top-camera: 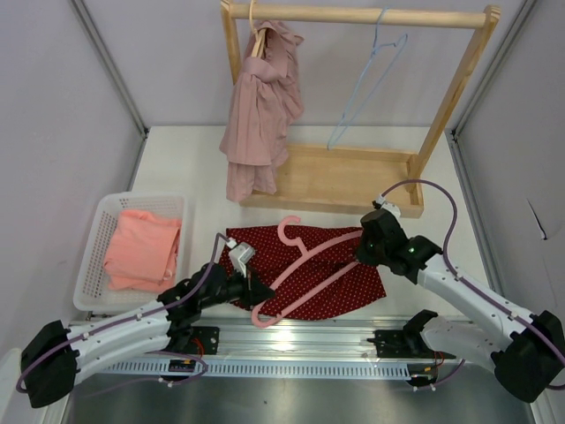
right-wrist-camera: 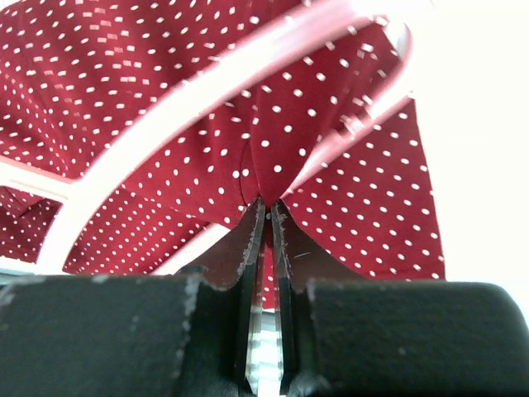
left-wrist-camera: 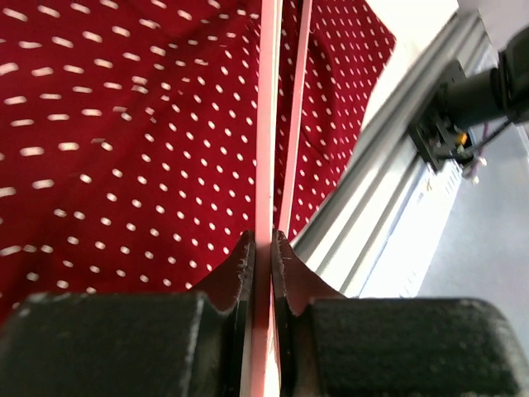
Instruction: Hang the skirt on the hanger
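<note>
A dark red skirt with white dots (top-camera: pixel 344 283) lies on the table in front of the arms. A pink hanger (top-camera: pixel 305 265) lies across it, hook toward the rack. My left gripper (top-camera: pixel 256 291) is shut on the hanger's bar (left-wrist-camera: pixel 264 165) at its near left end. My right gripper (top-camera: pixel 364 256) is shut on a pinched fold of the skirt (right-wrist-camera: pixel 264 178) by the hanger's right end (right-wrist-camera: pixel 364 124). In the right wrist view the hanger's arm (right-wrist-camera: pixel 207 91) crosses above the fold.
A wooden clothes rack (top-camera: pixel 353 18) stands at the back with a dusty pink garment (top-camera: pixel 260 110) and an empty pale blue hanger (top-camera: pixel 366 79). A white basket (top-camera: pixel 97 243) holding an orange-pink cloth (top-camera: pixel 141 252) is at the left. A metal rail (top-camera: pixel 291 340) runs along the near edge.
</note>
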